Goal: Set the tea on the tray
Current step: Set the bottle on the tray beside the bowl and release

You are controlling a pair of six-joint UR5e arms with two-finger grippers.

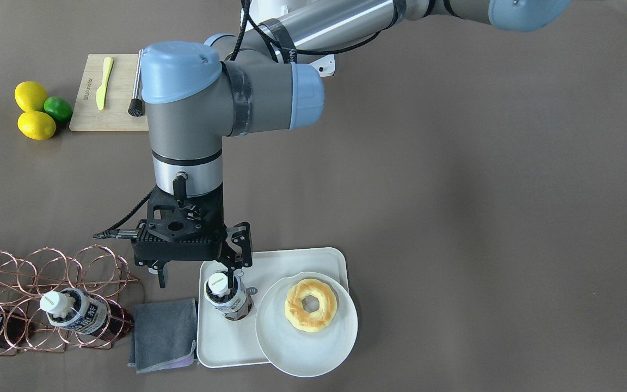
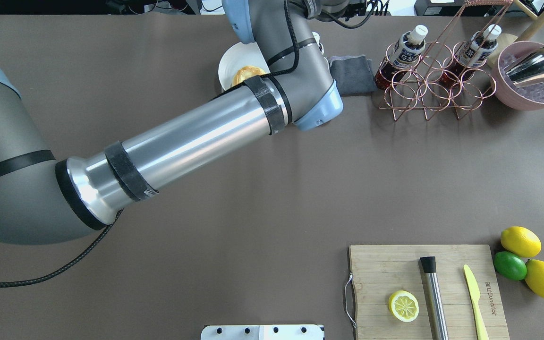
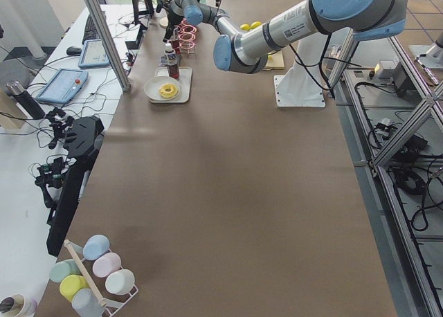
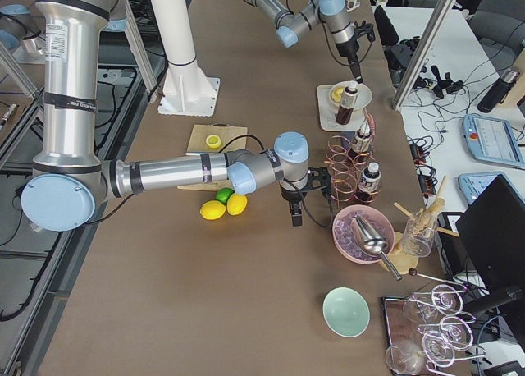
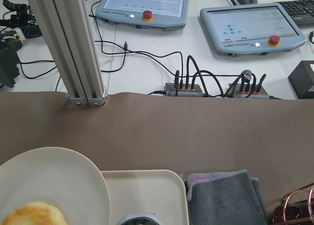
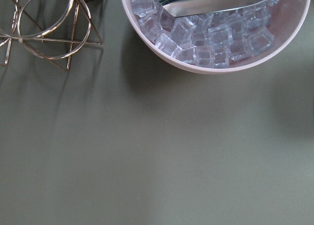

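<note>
Looking from across the table, we are starting at the near left edge, where a copper wire rack [image 1: 47,272] is holding two spare bottles [image 1: 77,313] upright. A folded grey cloth [image 1: 164,335] is lying just beside the rack and touching the left rim of the tray [image 1: 221,343]. The left gripper [image 1: 197,279] is hanging over that rim with its fingers spread wide, pinching nothing, and one finger is crossing in front of the white cap. The tea [image 1: 229,302] is standing upright on the tray's left part, just inside the rim. It is close beside a round white plate [image 1: 302,351], which is carrying a ring-shaped pastry [image 1: 311,305] and overhanging the tray's near right corner. We are seeing little bare tray: a patch at the near left corner and a strip behind the plate. Further right, a broad stretch of bare brown table [image 1: 482,218] is running to the edge of the view. From the robot's right side, the right gripper [image 4: 294,218] is hanging near the rack and a pink bowl of ice [image 4: 361,232]. We cannot tell whether its fingers are apart or together.
</note>
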